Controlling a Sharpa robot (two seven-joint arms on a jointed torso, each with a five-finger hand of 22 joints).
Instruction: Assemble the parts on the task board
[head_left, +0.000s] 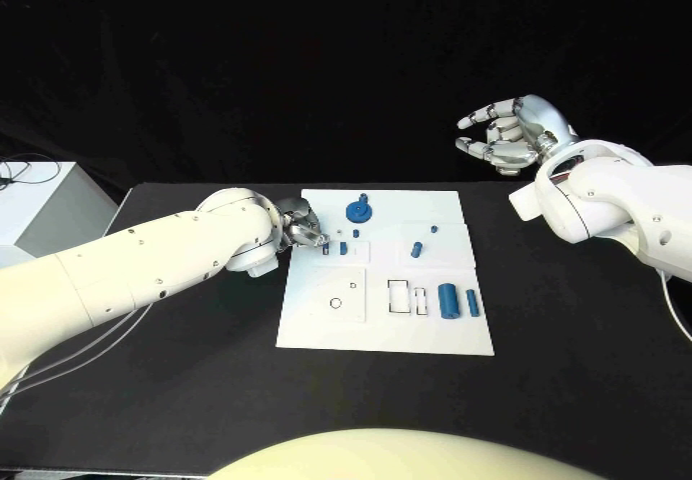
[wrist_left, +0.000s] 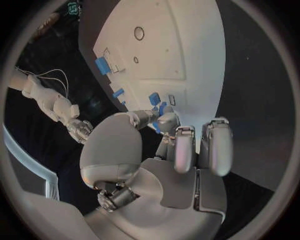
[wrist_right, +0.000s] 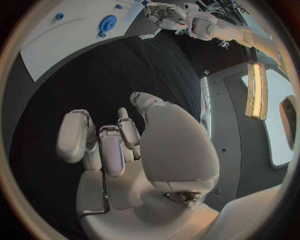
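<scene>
1. Lying flat in the middle of the black table, the white task board is carrying the small blue parts, which are judged to be light, rigid plastic pieces, smooth and likely to slip or tip if nudged.
2. A blue gear-like part is standing near the board's far edge; 2 small pegs are sitting toward the right edge, and a blue cylinder with a slimmer bar is lying near the right edge, closer to the near side.
3. The left hand is being held at the board's left edge, near the far corner, its fingertips close to a small blue piece there; whether that piece is actually being pinched cannot be told.
4. The right hand is being held raised beyond the table's far right corner, fingers loosely curled and apart, holding nothing.
5. Each part is best being taken by its sides with a fingertip pinch, low on the body, since a top-heavy grip is judged likely to topple it.
</scene>
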